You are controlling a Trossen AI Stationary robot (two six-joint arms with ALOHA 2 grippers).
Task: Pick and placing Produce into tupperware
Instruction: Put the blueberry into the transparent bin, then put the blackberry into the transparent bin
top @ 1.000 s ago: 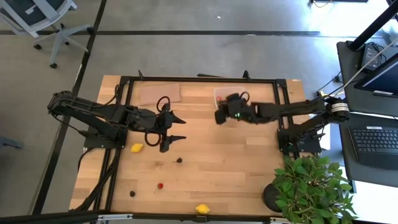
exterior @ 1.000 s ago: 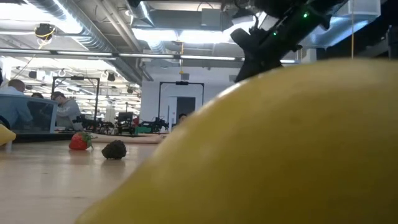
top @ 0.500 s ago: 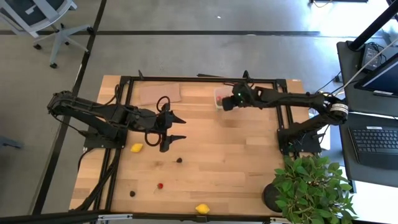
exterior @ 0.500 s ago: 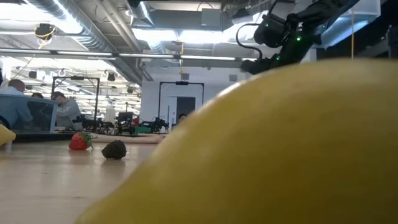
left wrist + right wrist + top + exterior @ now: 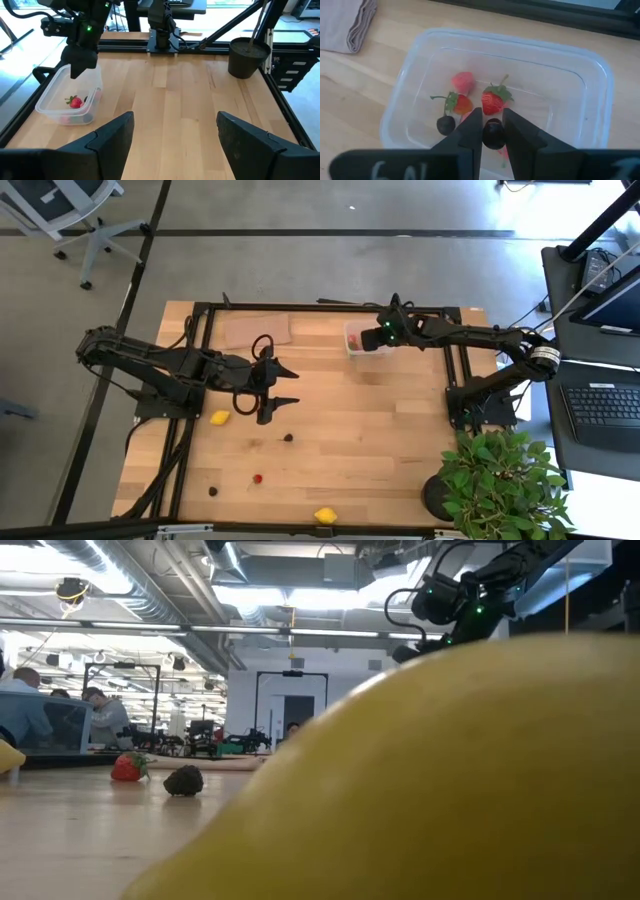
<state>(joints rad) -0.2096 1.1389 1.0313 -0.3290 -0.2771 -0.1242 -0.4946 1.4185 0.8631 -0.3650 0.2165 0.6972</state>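
The clear, squarish tupperware (image 5: pixel 495 95) with rounded corners sits at the counter's (image 5: pixel 380 430) far edge, holding three red strawberries, e.g. (image 5: pixel 493 101), and one dark berry (image 5: pixel 444 124). Right gripper (image 5: pixel 491 131) hangs right over it, fingers pinching a second dark berry (image 5: pixel 493 134). On the counter: two yellow lemons, one at the near edge (image 5: pixel 324 516), one red strawberry (image 5: pixel 257 478), two dark berries; left gripper (image 5: pixel 288 385) waits mid-left, fingers spread, holding nothing.

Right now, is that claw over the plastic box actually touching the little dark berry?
Touching. The right wrist view shows the dark berry pinched between the right gripper's two fingers, above the tub.
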